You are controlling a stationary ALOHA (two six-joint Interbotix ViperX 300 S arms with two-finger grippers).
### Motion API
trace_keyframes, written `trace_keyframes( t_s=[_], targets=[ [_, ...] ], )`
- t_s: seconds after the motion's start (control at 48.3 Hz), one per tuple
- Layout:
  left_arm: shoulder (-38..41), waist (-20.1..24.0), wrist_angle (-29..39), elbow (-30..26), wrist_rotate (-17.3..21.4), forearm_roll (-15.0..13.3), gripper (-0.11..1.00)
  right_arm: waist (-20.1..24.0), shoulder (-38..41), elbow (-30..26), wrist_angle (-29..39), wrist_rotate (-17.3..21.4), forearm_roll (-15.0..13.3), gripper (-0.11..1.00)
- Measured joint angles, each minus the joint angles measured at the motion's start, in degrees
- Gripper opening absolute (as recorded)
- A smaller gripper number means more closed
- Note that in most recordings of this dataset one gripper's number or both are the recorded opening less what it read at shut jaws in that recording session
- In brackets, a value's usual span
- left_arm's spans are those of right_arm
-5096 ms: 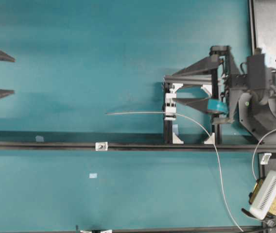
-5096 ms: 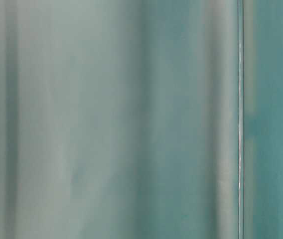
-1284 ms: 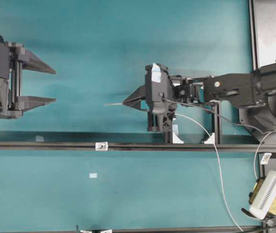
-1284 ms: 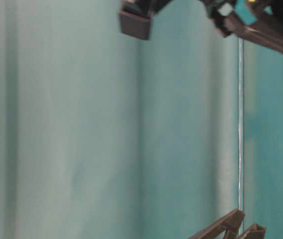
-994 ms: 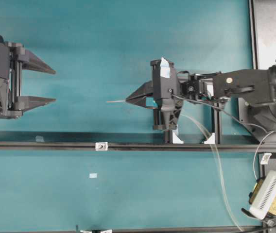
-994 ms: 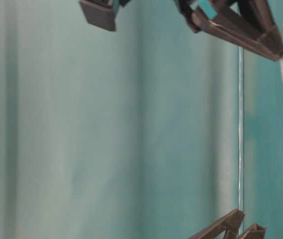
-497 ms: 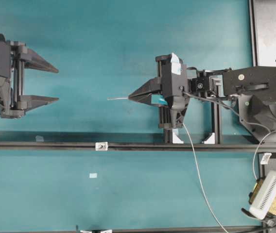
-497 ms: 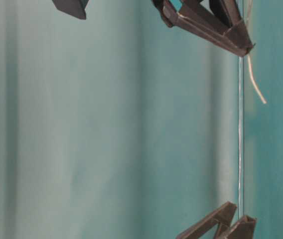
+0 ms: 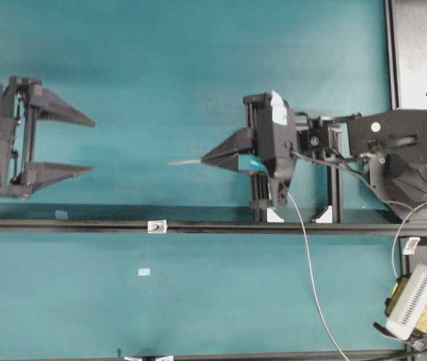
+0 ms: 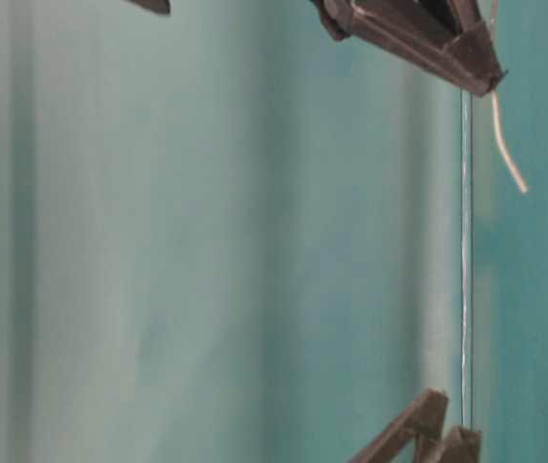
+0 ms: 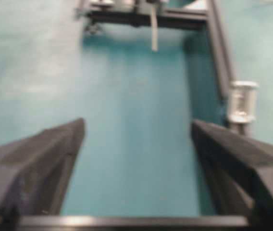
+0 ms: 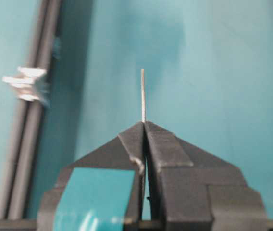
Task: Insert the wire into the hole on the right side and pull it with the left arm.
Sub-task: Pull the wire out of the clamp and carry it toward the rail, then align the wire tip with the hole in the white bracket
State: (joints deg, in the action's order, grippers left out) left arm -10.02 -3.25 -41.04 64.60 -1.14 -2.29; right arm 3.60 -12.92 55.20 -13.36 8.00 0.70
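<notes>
Teal-patched right gripper [image 9: 206,159] clenched on the wire [image 9: 183,162], label unreadable, left gripper [image 9: 89,145] spread wide, holding nothing.

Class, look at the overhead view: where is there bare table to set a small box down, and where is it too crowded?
Bare teal table lies between the left gripper and the right gripper, above the wire. More lies below the black rail, left of the trailing wire. The right side, around the black frame and right arm, is crowded.
</notes>
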Motion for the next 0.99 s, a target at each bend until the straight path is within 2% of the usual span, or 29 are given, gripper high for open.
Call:
trace_keyframes(
  t_s=[0.145, 0.331, 0.414, 0.518, 0.622, 0.767, 0.891, 0.994],
  targets=[
    [2.99, -3.43, -7.21, 0.53, 0.00, -0.18, 0.76, 2.11, 0.00, 2.81, -6.42, 0.00, 2.64, 0.03],
    [7.47, -6.24, -10.28, -0.88, 0.00, -0.18, 0.76, 6.06, 1.58, 5.89, -16.44, -1.05, 6.59, 0.03],
    [9.84, -7.03, -11.60, -1.58, 0.00, -0.26, 0.76, 7.82, 2.90, 6.68, -19.60, -2.37, 9.49, 0.03],
    [13.01, -7.73, -15.29, -1.85, -0.09, -0.26, 0.75, 10.11, 4.66, 7.12, -22.59, -6.06, 15.03, 0.03],
    [16.00, -8.61, -20.30, -1.93, 0.00, -0.44, 0.75, 13.97, 6.59, 7.12, -26.28, -12.66, 22.32, 0.03],
    [19.78, -10.11, -24.52, -2.11, -0.35, -0.70, 0.75, 20.13, 8.79, 6.94, -31.90, -19.78, 32.78, 0.03],
    [21.88, -10.37, -24.96, -2.81, -1.32, -0.79, 0.74, 24.43, 11.51, 6.33, -35.24, -21.45, 39.20, 0.03],
    [23.20, -10.55, -24.96, -3.87, -1.32, -0.79, 0.74, 27.25, 14.41, 5.45, -37.53, -21.45, 41.84, 0.03]
  ],
)
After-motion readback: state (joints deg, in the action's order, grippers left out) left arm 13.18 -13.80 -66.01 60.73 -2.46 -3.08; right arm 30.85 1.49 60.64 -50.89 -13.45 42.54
